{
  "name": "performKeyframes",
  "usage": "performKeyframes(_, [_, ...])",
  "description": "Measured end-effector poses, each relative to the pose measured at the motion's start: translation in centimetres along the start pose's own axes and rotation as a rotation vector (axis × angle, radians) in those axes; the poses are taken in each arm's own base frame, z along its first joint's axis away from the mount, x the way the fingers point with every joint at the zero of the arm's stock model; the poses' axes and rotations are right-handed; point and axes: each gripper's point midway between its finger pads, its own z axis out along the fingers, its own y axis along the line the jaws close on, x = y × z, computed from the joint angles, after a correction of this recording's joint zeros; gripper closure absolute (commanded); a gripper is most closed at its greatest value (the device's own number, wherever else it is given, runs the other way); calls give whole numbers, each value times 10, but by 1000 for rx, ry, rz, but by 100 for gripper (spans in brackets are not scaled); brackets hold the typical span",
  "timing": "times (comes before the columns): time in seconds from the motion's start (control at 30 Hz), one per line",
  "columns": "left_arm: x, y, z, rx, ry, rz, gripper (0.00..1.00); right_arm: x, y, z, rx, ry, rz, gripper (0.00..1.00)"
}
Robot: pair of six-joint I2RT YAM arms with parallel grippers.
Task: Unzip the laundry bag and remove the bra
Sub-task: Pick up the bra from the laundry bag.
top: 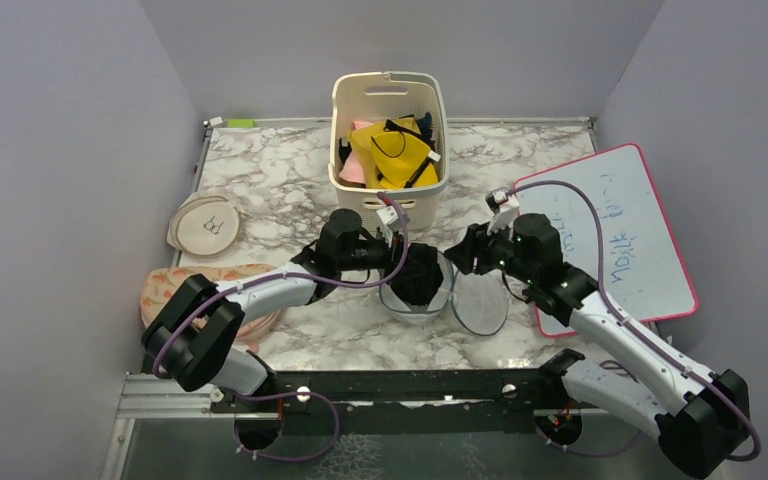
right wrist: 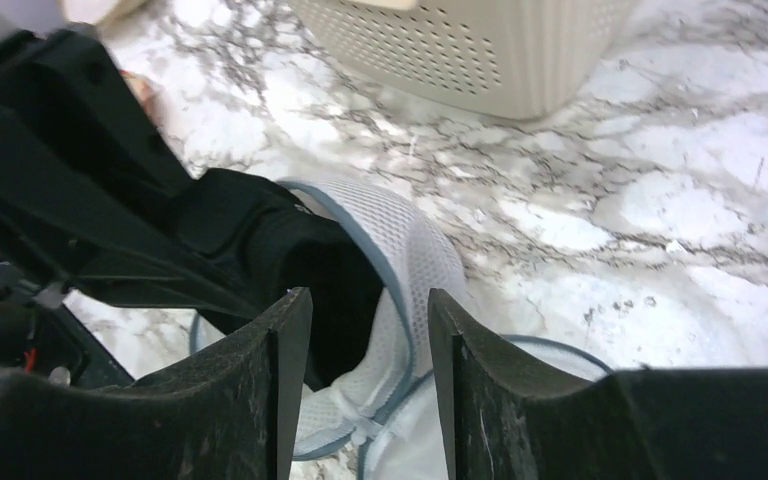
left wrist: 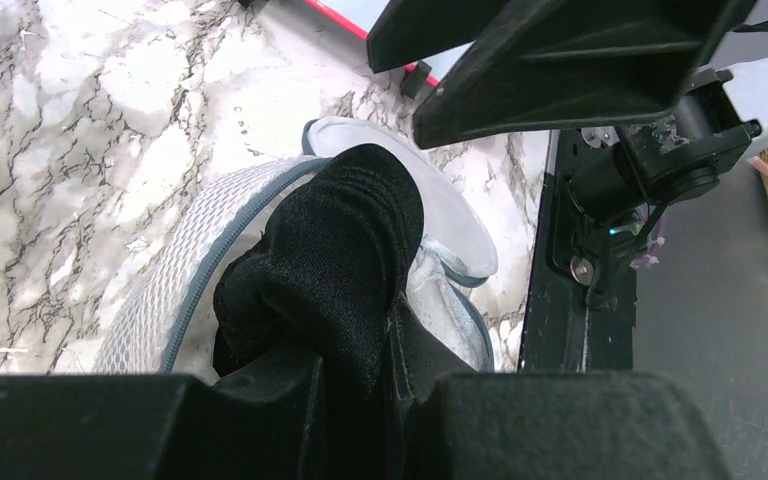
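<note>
Left fingers (left wrist: 560,428) seemingly around bra (left wrist: 332,250)

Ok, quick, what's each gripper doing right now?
Left gripper: closed on the bra.
Right gripper: open, jaws near the laundry bag rim, gripping nothing.

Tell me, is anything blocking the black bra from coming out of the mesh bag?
Nothing visible does. The laundry bag is unzipped, its lid flipped aside onto the table; the bra bulges out of the opening, pinched in the left gripper.

faint whiteboard (top: 640,240) handwriting, too small to read
</note>
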Motion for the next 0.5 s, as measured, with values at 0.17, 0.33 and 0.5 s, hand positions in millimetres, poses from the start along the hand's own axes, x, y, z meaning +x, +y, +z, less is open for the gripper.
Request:
performKeyframes(0.17, [-1,-1,0,1,-2,-4,100,15,-13,9,40,60,23,53])
performKeyframes(0.33, [-2,-2,-1,2,-4,-17,100,38,-27,24,75,148,45,58])
performKeyframes(0.5, [-5,-6,-4,6,-16,-13,100,57,-29,33,50,223,46,68])
